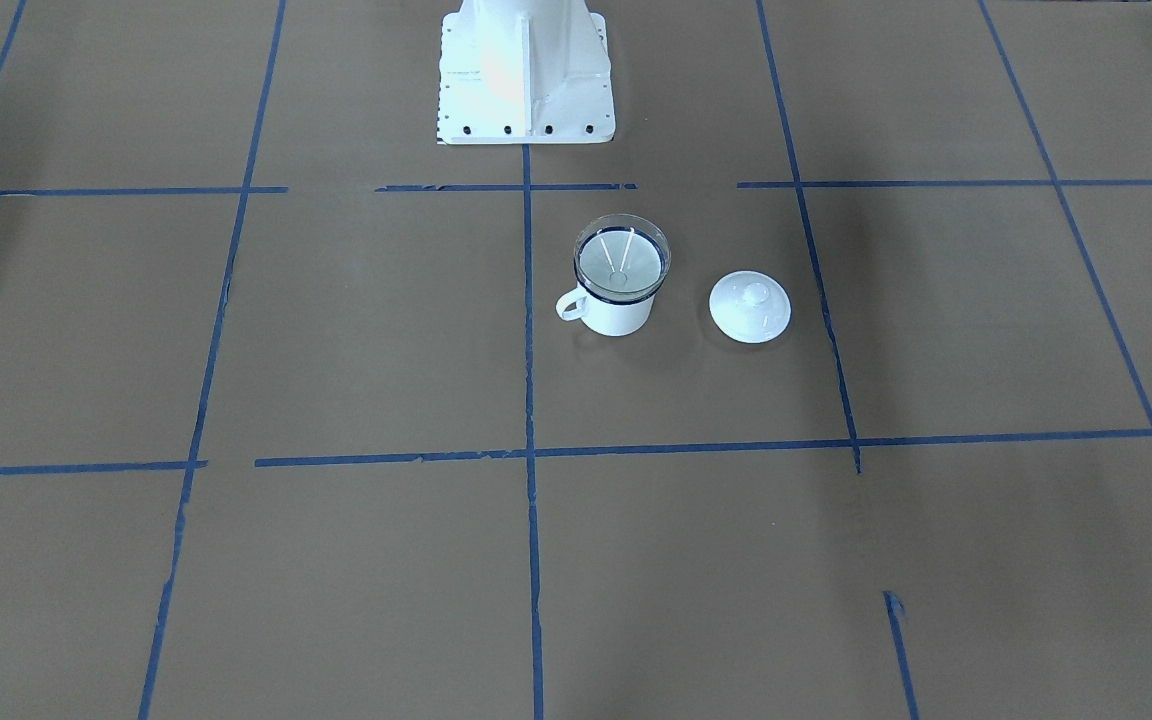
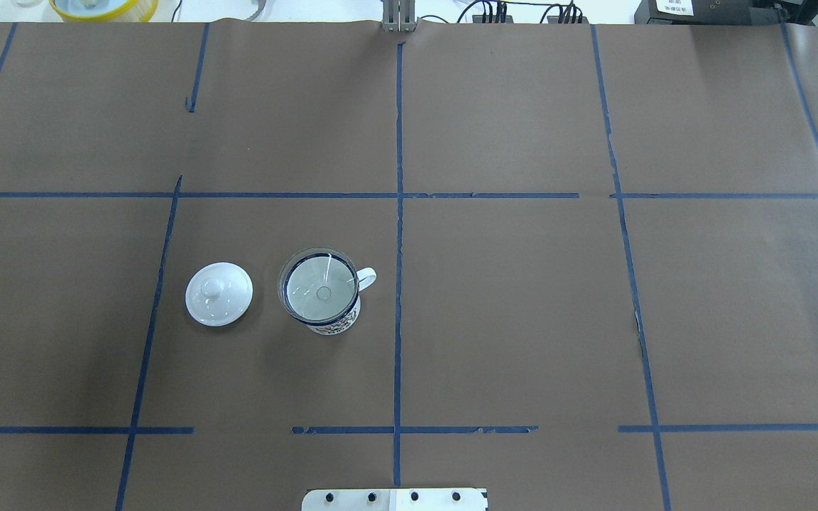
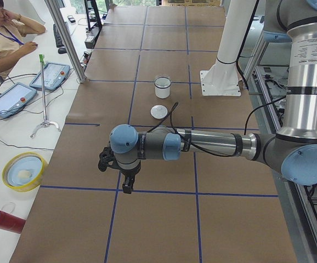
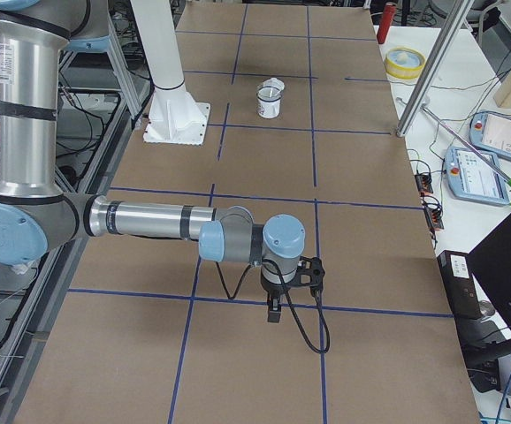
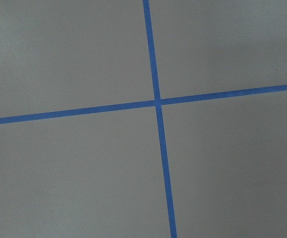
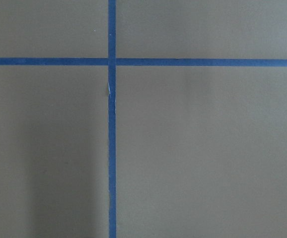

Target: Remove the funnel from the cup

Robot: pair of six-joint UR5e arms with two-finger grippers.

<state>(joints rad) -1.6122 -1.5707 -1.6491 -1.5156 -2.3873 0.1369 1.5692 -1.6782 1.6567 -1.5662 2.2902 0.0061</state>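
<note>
The clear funnel (image 1: pixel 622 262) sits in the white mug (image 1: pixel 618 312) with the dark blue rim, near the table's middle, its handle toward the centre line. Both also show in the overhead view, the funnel (image 2: pixel 319 286) inside the cup (image 2: pixel 334 324). My left gripper (image 3: pixel 126 186) shows only in the exterior left view, far from the cup over the table's left end; it is open. My right gripper (image 4: pixel 274 311) shows only in the exterior right view, far from the cup over the right end; it is open. Both wrist views show only brown paper and blue tape.
A white domed lid (image 1: pixel 750 307) with a knob lies flat beside the cup, on my left of it (image 2: pixel 219 294). The robot's white base (image 1: pixel 526 80) stands behind the cup. A yellow-rimmed bowl (image 3: pixel 24 171) and tablets lie off the table, by an operator.
</note>
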